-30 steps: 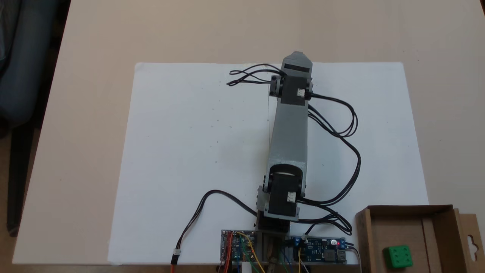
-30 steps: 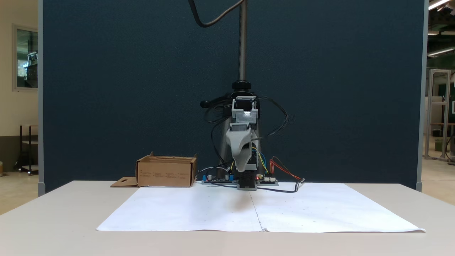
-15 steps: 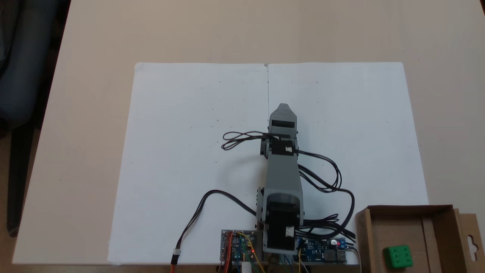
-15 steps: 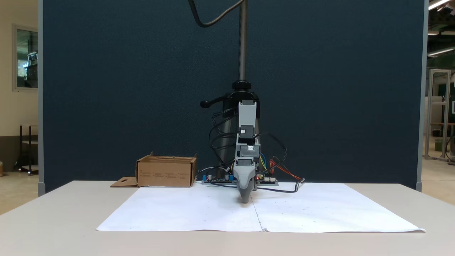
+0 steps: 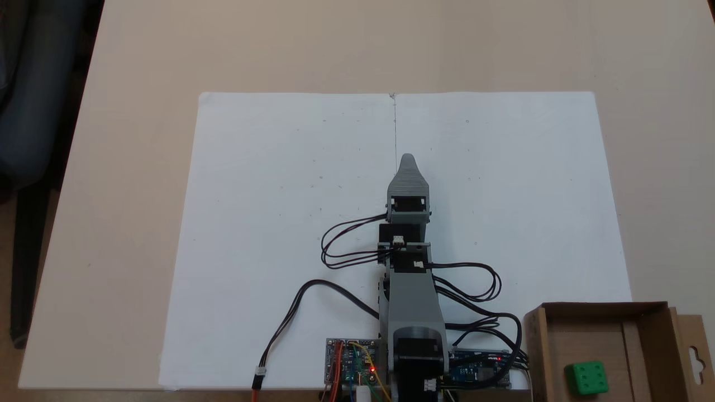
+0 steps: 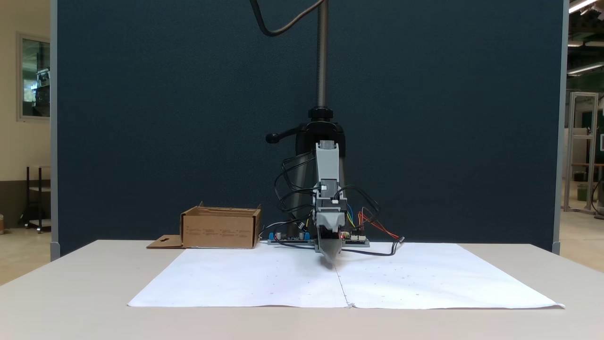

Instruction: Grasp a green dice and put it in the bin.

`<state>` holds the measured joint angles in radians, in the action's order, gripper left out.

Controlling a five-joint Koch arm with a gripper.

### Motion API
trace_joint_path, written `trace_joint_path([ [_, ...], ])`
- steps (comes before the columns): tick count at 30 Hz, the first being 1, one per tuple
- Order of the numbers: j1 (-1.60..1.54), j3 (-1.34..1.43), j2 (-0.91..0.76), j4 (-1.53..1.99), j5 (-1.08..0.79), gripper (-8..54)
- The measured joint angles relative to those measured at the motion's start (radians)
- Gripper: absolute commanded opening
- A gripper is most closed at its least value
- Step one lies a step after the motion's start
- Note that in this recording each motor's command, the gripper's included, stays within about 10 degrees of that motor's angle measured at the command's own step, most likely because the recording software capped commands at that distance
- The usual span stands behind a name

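Observation:
The green dice [image 5: 586,378] lies pips up on the floor of the bin [image 5: 652,335], a brown cardboard box at the lower right corner in a fixed view from above. From the front, the bin [image 6: 220,230] stands left of the arm's base. The grey gripper [image 5: 408,161] points away from the base along the paper's centre seam, far from the dice. Seen from the front, the gripper [image 6: 331,261] tapers to one point resting low on the paper, part open with nothing in it.
A large white paper sheet [image 5: 279,195] covers the middle of the beige table [image 5: 139,67]. Circuit boards [image 5: 352,363] and black cables [image 5: 346,251] crowd the arm's base. A dark blue partition [image 6: 141,118] and a camera pole [image 6: 322,52] stand behind.
The arm has folded back toward its base and come down. The gripper has dropped from mid-air to the paper and now lies flatter. The dice stays in the bin.

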<state>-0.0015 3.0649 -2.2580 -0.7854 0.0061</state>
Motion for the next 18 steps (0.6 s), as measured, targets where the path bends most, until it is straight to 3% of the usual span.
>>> trace_joint_path([
  [18,0.002,0.000,0.000,-0.545,0.000,44.6],
])
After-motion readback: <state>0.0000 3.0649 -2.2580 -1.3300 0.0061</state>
